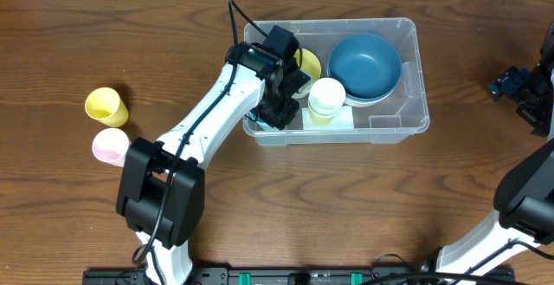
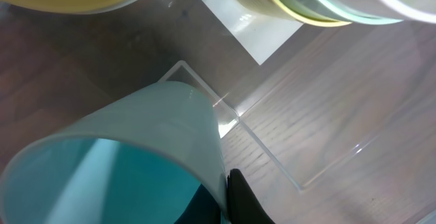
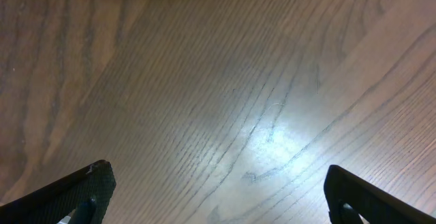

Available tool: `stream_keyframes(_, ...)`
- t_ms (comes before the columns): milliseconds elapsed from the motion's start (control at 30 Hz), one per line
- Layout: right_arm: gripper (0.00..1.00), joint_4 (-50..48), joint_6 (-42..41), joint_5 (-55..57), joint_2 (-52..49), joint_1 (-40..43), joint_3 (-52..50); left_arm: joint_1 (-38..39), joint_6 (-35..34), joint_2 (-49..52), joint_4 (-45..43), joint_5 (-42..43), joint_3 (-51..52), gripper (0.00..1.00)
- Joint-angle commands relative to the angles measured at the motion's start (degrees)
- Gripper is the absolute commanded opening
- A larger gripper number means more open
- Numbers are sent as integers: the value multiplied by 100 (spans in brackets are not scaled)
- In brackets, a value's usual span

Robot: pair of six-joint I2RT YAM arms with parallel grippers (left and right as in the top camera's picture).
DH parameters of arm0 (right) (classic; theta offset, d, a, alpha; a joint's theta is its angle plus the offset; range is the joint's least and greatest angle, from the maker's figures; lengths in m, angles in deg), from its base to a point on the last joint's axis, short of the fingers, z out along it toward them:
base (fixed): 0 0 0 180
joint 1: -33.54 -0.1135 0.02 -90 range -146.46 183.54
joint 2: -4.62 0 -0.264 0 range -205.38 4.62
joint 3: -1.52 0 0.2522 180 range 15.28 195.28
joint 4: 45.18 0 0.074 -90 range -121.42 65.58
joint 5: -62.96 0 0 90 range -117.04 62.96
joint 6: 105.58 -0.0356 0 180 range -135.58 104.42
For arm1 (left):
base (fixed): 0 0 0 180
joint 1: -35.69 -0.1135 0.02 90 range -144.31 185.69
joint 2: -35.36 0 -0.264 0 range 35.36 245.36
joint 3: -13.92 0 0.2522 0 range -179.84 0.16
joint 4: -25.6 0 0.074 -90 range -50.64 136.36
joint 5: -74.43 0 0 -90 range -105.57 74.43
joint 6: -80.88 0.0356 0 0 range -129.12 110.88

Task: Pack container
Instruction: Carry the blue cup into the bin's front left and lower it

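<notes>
Left hand is pinching a pale blue cup inside the left end of the container, which is sitting on the counter holding a blue bowl and stacked cups, while right hand is hovering spread, well right of the container.

**Dark wood table catching the light**

A wooden table is filling the whole scene, its dark brown top running edge to edge in the overhead view. Long wavy grain lines are streaking across the surface. Light is bouncing off the smooth finish, making a pale, soft glare in the right wrist view.
</notes>
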Motion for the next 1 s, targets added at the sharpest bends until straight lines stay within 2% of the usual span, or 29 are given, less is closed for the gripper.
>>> stream_keyframes(0,99,4,-103,79,31,-15,-22,-2,46,87,52,-31,44,6)
stream_keyframes(67,99,4,-103,79,31,-15,-22,-2,46,87,52,-31,44,7)
stream_keyframes(200,99,4,-103,79,31,-15,-22,-2,48,87,52,-31,44,28)
stream_keyframes(233,99,4,-103,79,31,-15,-22,-2,48,87,52,-31,44,30)
stream_keyframes(567,99,4,-103,79,31,-15,-22,-2,48,87,7,-31,44,30)
stream_keyframes(700,99,4,-103,79,31,-15,-22,-2,24,85,-33,-31,-61,38)
stream_keyframes(967,99,4,-103,79,31,-15,-22,-4,-87,-181,334,-33,-964,41)
